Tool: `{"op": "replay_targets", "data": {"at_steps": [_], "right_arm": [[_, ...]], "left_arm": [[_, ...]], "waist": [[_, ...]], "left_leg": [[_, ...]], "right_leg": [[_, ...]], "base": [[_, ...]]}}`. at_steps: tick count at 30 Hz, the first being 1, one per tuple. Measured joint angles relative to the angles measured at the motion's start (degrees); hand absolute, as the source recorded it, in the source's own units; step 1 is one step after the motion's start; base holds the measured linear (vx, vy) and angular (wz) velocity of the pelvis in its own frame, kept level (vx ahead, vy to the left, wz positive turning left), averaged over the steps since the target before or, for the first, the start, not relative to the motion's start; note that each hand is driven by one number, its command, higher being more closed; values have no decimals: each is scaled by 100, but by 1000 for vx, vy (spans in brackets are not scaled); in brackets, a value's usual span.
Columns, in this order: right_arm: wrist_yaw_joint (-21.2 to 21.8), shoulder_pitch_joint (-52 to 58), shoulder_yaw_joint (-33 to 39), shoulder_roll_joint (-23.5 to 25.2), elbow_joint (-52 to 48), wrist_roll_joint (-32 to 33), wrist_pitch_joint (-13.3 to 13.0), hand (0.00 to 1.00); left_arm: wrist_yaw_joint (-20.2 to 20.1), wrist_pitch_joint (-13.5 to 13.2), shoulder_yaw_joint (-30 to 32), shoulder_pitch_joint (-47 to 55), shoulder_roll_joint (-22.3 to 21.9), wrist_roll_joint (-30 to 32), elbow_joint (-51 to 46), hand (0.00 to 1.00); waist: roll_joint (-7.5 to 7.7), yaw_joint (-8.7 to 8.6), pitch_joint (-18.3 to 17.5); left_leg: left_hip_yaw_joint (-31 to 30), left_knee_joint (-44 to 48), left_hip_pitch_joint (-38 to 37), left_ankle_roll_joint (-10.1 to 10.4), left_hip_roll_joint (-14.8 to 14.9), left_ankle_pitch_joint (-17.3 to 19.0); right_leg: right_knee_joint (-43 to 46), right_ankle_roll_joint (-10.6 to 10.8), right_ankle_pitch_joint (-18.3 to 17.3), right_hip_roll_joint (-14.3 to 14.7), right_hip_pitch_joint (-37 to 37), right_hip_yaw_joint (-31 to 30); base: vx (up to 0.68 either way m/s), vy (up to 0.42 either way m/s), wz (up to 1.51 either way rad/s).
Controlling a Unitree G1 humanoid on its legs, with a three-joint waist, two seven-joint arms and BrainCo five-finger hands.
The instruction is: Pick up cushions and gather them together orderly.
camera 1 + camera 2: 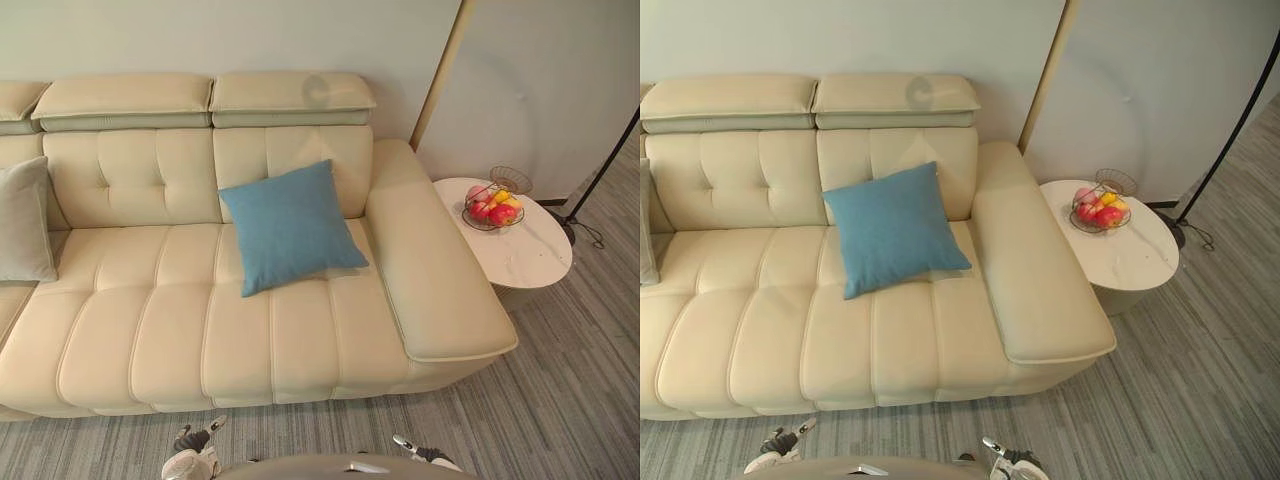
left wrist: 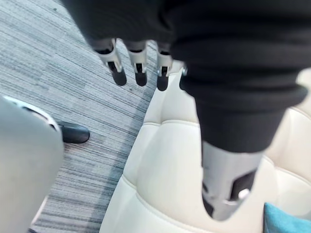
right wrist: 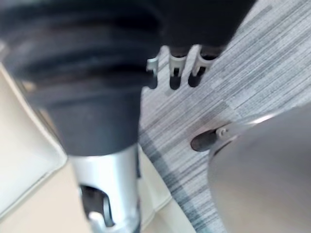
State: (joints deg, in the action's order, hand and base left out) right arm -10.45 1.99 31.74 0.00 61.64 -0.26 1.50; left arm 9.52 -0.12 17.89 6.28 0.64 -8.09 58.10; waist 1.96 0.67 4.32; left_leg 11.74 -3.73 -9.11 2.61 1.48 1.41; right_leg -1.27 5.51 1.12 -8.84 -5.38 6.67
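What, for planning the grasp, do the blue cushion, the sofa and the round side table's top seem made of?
Blue cushion: woven cloth, matte, with a fine grain and soft plump edges. Sofa: leather or imitation leather, which I cannot tell; smooth, faint sheen, stitched panels. Table top: pale stone or a stone-look slab, glossy, faintly veined.

A square blue cushion (image 1: 290, 226) is leaning, slightly rotated, against the backrest of the cream sofa (image 1: 150, 340) with its lower edge sitting on the seat, while a grey cushion (image 1: 22, 222) is standing well apart at the sofa's left.
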Motion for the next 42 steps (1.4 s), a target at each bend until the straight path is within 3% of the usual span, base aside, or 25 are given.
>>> {"op": "replay_targets", "data": {"at_steps": [10, 14, 15, 16, 17, 19, 20, 21, 24, 25, 27, 29, 30, 31, 32, 33, 34, 35, 36, 37, 39, 40, 41, 42], "right_arm": [[177, -63, -43, -10, -2, 102, 113, 0], [180, -70, -233, -38, -83, 113, 107, 0], [177, -49, -259, -42, -206, 136, 106, 0], [174, -117, -370, -134, -227, 223, 75, 0], [175, -149, -442, -152, -233, 226, 76, 0], [174, -246, -460, -350, -228, 225, 68, 0], [174, -278, -465, -386, -244, 224, 72, 0], [175, -270, -469, -378, -246, 224, 73, 0], [184, -274, -873, -85, -479, 223, 94, 0], [189, -315, -968, -35, -491, 222, 95, 0], [233, -382, -1128, -30, -576, 216, 95, 0], [236, -306, -1161, -23, -653, 216, 72, 0], [232, -266, -1349, -35, -678, 213, -32, 0], [232, -331, -1362, -59, -664, 209, -62, 0], [225, -315, -1308, -98, -664, 210, -27, 0], [237, -375, -1243, -225, -675, 197, -8, 0], [229, -465, -1207, -369, -664, 205, -4, 0], [228, -483, -1168, -396, -667, 207, -7, 0], [225, -442, -1113, -375, -649, 209, -5, 0], [226, -425, -1119, -392, -528, 209, -4, 0], [225, -477, -1081, -387, -430, 222, -3, 0], [229, -453, -1089, -374, -425, 228, -6, 0], [218, -398, -1058, -312, -440, 270, -7, 0], [214, -392, -1058, -321, -440, 267, -5, 0]], "left_arm": [[-273, 12, -3, -85, 24, 217, -5, 0], [-378, 21, -22, -164, 41, 348, -4, 0], [-384, 22, -18, -163, 60, 441, 11, 0], [-394, 21, -57, -213, 45, 485, 13, 0], [-393, 20, -56, -246, 20, 483, 13, 0], [-394, 12, -81, -365, -93, 435, 105, 0], [-390, 13, -96, -403, -126, 412, 128, 0], [-390, 14, -81, -441, -122, 375, 128, 0], [-372, 14, -50, -427, -17, 378, 118, 0], [-371, 14, -53, -442, 2, 381, 117, 0], [-367, 10, -75, -511, 14, 385, 102, 0], [-368, 7, -106, -529, 5, 385, 106, 0], [-368, 3, -106, -515, -7, 385, 114, 0], [-377, -5, -190, -532, -70, 386, 147, 0], [-385, -23, -254, -524, -99, 387, 124, 0], [-380, -26, -291, -555, -183, 388, 153, 0], [-381, -20, -490, -564, -212, 389, 164, 0], [-381, -19, -577, -568, -177, 389, 166, 0], [-381, -15, -639, -573, -87, 389, 178, 0], [-378, 2, -680, -572, -2, 390, 273, 0], [-385, 30, -755, -584, 20, 390, 380, 0], [-391, 31, -797, -618, 13, 393, 376, 0], [-400, 28, -756, -568, -12, 398, 312, 0], [-399, 28, -744, -557, -18, 396, 290, 0]], "waist": [[-30, -25, 186], [-109, -49, 308], [-79, -46, 326], [12, -56, 323], [-4, -74, 354], [-185, -86, 470], [-287, -88, 479], [-292, -97, 499], [-129, -46, 528], [-108, -48, 524], [-169, -77, 542], [-161, -39, 540], [-95, -48, 519], [-140, -99, 515], [-186, -115, 495], [-537, -71, 536], [-720, -141, 571], [-728, -165, 588], [-606, -168, 579], [-613, -136, 602], [-535, -163, 617], [-480, -163, 643], [-527, -130, 701], [-524, -110, 730]], "left_leg": [[154, 74, -104, 58, 82, 30], [864, 641, -178, 219, 345, 448], [805, 1033, -63, 230, 387, 575], [277, 1317, 130, 153, 342, 617], [15, 1400, 217, 68, 313, 671], [-612, 1477, 290, -3, 277, 1037], [-469, 1418, 222, 101, 317, 1255], [-295, 1437, 181, 83, 311, 1280], [1017, 1456, 49, 118, 359, 1487], [1297, 1450, 22, 122, 382, 1496], [2022, 1477, -113, 149, 560, 1498], [2308, 1678, -190, 162, 556, 1485], [2319, 2042, -103, 51, 581, 1441], [2234, 1627, -92, -142, 455, 1460], [2313, 1131, -162, -101, 397, 1244], [2670, 878, -336, 159, 552, 1231], [2865, 879, -329, 222, 701, 1238], [2909, 882, -363, 303, 694, 1242], [2950, 866, -437, 397, 606, 1263], [3075, 853, -517, 445, 650, 1244], [3030, 1527, -416, 525, 872, 1187], [2947, 2416, -214, 518, 1123, 1193], [2525, 4065, 269, 201, 1695, 1055], [2290, 4569, 430, 86, 1846, 1084]], "right_leg": [[-31, 33, 42, 54, -84, -75], [-157, 23, 226, 288, -17, -810], [-180, 37, 241, 341, 133, -1171], [-167, -7, 300, 361, 374, -1597], [-163, -28, 336, 384, 497, -1766], [-187, -107, 472, 545, 791, -2306], [-217, -108, 597, 645, 934, -2527], [-223, -168, 646, 648, 964, -2585], [-280, -582, 898, 779, 1406, -2936], [-192, -633, 895, 824, 1559, -2863], [924, -726, 842, 1034, 2102, -1312], [1062, -987, 899, 1022, 2133, -77], [934, -1261, 1096, 971, 2087, 432], [543, -1313, 1312, 1056, 1929, 623], [267, -1341, 636, 1041, 1790, 1088], [609, -1275, 222, 865, 1851, 2182], [1690, -1414, -303, 430, 2091, 2849], [2145, -1340, -450, 278, 2157, 2832], [2236, -977, -530, 126, 2046, 2537], [2155, -895, -563, 285, 2063, 2373], [2192, -900, -767, 402, 2095, 2145], [2175, -929, -821, 450, 2025, 1982], [2053, -977, -873, 629, 1738, 1801], [2039, -975, -912, 695, 1659, 1729]], "base": [[-26, -25, -5], [-72, -30, -101], [-35, -80, -152], [-28, -92, -154], [-8, -84, -138], [-43, 22, -147], [-55, 75, -146], [-140, 109, -166], [-116, 85, -193], [23, 9, -198], [127, -34, -173], [178, -57, -142], [75, -76, -135], [0, -127, -123], [-46, -75, -122], [-8, -60, -127], [68, -19, -113], [148, -57, -72], [164, -111, -66], [211, -162, -80], [191, -183, -67], [225, -267, -64], [201, -238, -68], [174, -151, -78]]}}
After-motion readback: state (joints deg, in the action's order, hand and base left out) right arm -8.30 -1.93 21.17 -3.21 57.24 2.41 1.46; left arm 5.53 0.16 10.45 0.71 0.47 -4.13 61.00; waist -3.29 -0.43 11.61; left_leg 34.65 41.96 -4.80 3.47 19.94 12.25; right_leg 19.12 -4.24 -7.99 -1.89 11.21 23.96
